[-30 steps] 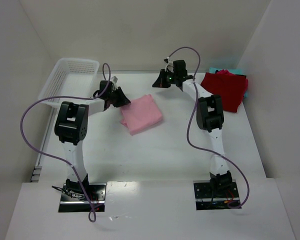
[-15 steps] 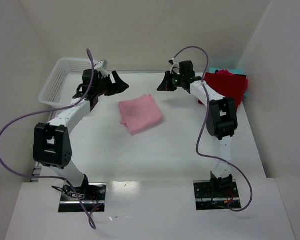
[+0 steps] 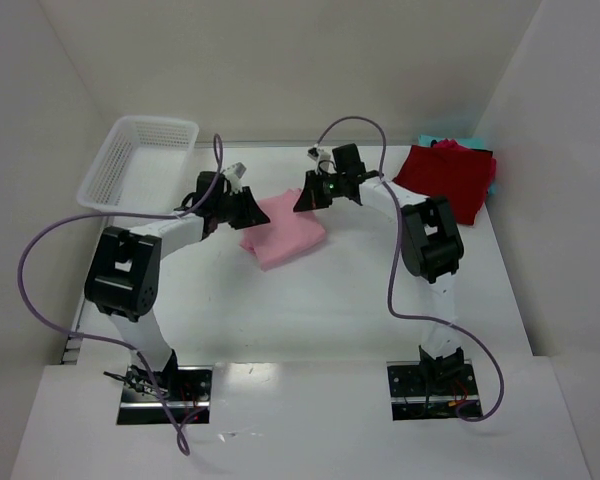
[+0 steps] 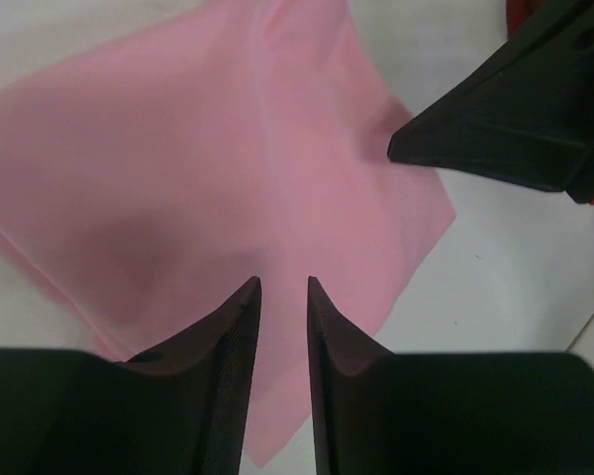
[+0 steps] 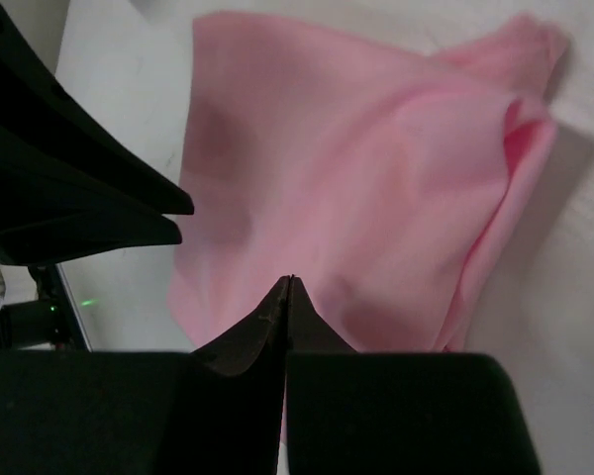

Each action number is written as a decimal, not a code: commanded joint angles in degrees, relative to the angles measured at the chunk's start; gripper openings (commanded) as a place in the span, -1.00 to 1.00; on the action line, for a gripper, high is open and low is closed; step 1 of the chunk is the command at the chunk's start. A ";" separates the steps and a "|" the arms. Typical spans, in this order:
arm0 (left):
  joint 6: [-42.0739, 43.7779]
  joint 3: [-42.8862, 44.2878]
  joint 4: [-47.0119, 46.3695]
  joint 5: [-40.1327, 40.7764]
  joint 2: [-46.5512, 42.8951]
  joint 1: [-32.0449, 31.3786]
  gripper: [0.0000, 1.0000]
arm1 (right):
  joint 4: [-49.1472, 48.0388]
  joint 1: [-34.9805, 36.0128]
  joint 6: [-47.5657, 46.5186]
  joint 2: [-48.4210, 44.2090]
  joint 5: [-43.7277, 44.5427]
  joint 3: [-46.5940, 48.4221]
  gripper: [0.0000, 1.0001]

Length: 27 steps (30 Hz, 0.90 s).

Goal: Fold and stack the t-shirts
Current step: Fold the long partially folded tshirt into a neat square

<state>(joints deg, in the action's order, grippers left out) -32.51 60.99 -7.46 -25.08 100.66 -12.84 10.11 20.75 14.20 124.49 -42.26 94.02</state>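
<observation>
I counted four shirts: a pink t-shirt (image 3: 283, 228), a dark red t-shirt (image 3: 446, 180), a magenta t-shirt, a teal t-shirt (image 3: 426, 140); and one white mesh basket (image 3: 108, 165).

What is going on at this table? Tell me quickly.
Two robot arms are working on a folded pink t-shirt in the middle of the table. The left tool is at the shirt's left edge with its jaws a narrow gap apart. The right tool is shut over the far edge, and no cloth shows pinched in it. A dark red t-shirt lies folded in the far right corner on a magenta one and a teal one. A white basket sits at the far left.
</observation>
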 commanded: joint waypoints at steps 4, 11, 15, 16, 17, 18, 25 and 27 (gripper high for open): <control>-1.24 2.20 -5.19 -2.17 6.99 -0.96 -0.37 | -0.70 0.96 -1.54 0.76 0.68 -6.47 -1.00; -0.71 5.01 -4.66 -0.14 12.71 -0.96 -0.37 | -0.70 0.96 -2.68 3.30 3.67 -7.10 -1.00; 0.34 6.16 -3.53 -1.28 13.95 -0.96 -0.37 | 1.49 0.96 -2.68 5.85 3.68 -3.32 -1.00; 0.34 6.16 -3.52 -1.29 13.95 -0.96 -0.40 | 2.28 0.43 -2.68 5.86 2.98 -2.27 -1.00; 0.95 6.16 -2.91 -1.98 13.34 -0.96 -0.40 | 2.81 0.43 -2.68 5.86 2.97 -1.04 -1.00; 0.96 6.16 -2.91 -1.99 11.94 -0.96 -0.40 | 2.81 0.43 -2.68 4.12 2.45 -1.03 -1.00; 3.95 6.16 2.18 -1.99 2.62 -0.96 -0.19 | 2.81 0.43 -2.68 -6.60 6.04 0.03 -1.00; 4.47 5.63 2.72 -4.00 -0.88 -0.96 -0.11 | 3.42 0.43 -2.16 -8.72 6.05 0.03 -1.00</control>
<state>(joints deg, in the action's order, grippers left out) -31.18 65.36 -4.60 -26.06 106.91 -13.93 13.87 21.37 12.67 124.33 -37.39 90.87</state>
